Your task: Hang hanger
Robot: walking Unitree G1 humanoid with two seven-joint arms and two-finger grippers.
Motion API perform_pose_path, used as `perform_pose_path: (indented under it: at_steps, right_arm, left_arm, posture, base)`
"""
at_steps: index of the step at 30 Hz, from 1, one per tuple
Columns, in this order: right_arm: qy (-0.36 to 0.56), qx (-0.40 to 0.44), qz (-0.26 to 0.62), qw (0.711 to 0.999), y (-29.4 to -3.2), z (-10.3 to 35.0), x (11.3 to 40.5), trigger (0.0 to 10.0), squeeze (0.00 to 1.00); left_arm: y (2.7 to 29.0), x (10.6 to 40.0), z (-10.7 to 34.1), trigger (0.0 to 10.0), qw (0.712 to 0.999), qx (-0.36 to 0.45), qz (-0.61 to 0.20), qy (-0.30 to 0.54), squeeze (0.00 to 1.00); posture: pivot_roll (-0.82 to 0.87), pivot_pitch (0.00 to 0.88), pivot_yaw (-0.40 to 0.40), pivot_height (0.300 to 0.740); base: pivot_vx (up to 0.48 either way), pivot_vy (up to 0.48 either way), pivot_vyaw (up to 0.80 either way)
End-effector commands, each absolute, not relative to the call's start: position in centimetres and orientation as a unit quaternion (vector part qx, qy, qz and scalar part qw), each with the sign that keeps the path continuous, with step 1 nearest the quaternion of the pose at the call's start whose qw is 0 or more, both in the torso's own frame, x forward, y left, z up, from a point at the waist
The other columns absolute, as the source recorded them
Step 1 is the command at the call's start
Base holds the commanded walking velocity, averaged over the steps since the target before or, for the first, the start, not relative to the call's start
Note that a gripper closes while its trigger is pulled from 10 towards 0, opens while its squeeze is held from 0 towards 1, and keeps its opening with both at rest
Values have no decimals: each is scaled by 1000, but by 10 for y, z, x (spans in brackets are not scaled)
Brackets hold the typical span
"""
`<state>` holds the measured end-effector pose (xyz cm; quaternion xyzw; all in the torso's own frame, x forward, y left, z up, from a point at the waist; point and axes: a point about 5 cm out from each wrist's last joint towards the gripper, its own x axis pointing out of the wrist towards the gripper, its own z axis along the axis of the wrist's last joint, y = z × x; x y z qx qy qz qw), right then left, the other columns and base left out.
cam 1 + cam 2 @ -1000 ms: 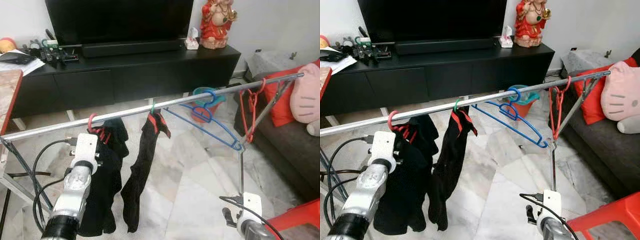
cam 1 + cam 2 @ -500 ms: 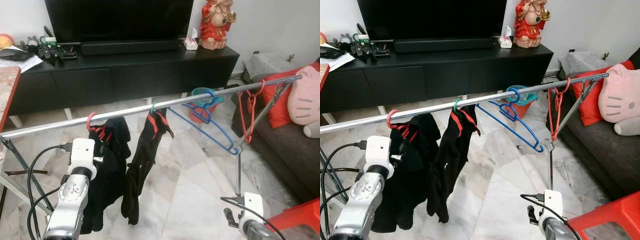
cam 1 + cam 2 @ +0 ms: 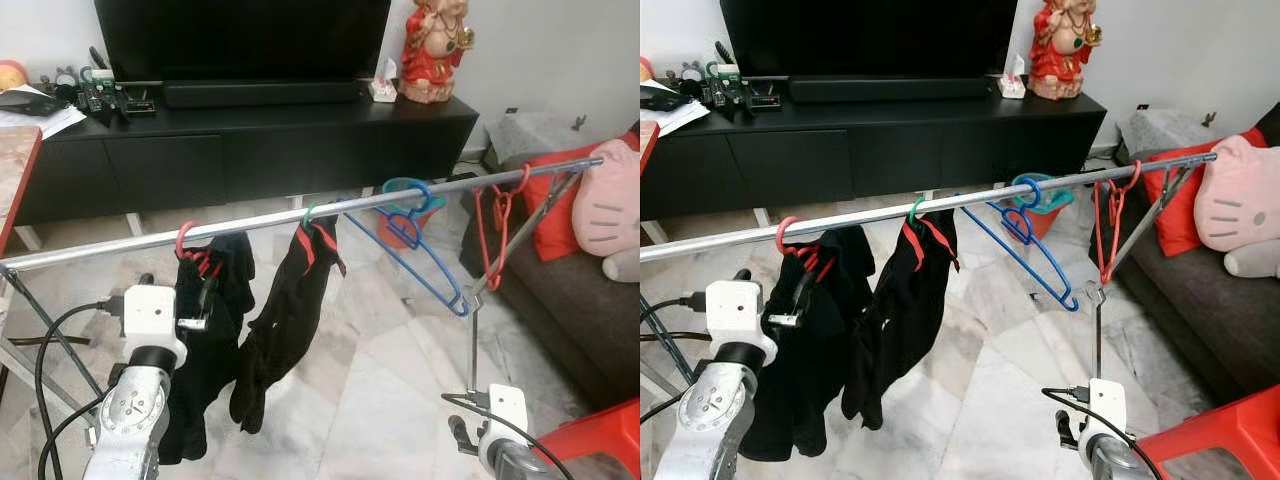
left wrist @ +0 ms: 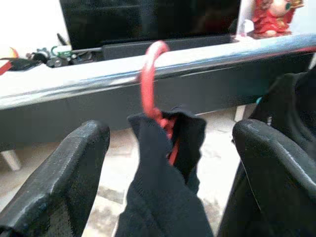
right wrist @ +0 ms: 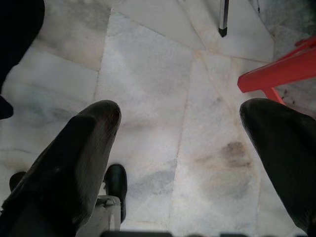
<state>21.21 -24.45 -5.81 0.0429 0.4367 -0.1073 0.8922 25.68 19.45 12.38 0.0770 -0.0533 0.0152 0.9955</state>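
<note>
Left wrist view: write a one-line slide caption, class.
Open left gripper faces the red plastic hanger hooked on the silver metal rail, black garment draped below.

Rail (image 3: 250, 225): 1
Hangers on rail: 4 — red, left (image 3: 186, 240); green (image 3: 307, 214); blue (image 3: 420, 255); red, right (image 3: 497, 215)
Black garments: 2 — left (image 3: 205, 360); right (image 3: 290, 320)
Statue, far (image 3: 436, 50): 1
TV (image 3: 240, 40): 1
Grippers: 2 — left (image 4: 168, 163); right (image 5: 197, 163)

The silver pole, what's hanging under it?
Under the pole hang two black garments, one on a red hanger, one on a green hook. Further along hang a bare blue hanger and a red hanger. The garments cover the hanger arms inside them.
</note>
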Motion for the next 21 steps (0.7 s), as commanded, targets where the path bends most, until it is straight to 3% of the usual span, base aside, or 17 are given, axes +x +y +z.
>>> perform_pose_path:
  at_steps: [1, 3, 21]
  right_arm:
    - [434, 34, -111, 893, -251, -54, 215, 10000, 0]
    - [434, 35, -112, 893, -251, -54, 215, 10000, 0]
    - [434, 36, -112, 893, -250, -54, 216, 10000, 0]
  left_arm:
    - [185, 261, 132, 10000, 994, 86, -10, -71, 0]
    - [182, 262, 134, 10000, 993, 87, -19, -77, 0]
    - [175, 264, 134, 10000, 993, 84, -35, -72, 0]
  posture:
    - [41, 0, -143, 740]
    - [38, 0, -141, 740]
    - [37, 0, -142, 740]
  base:
    - [0, 0, 0]
    - [0, 0, 0]
    - [0, -447, 0]
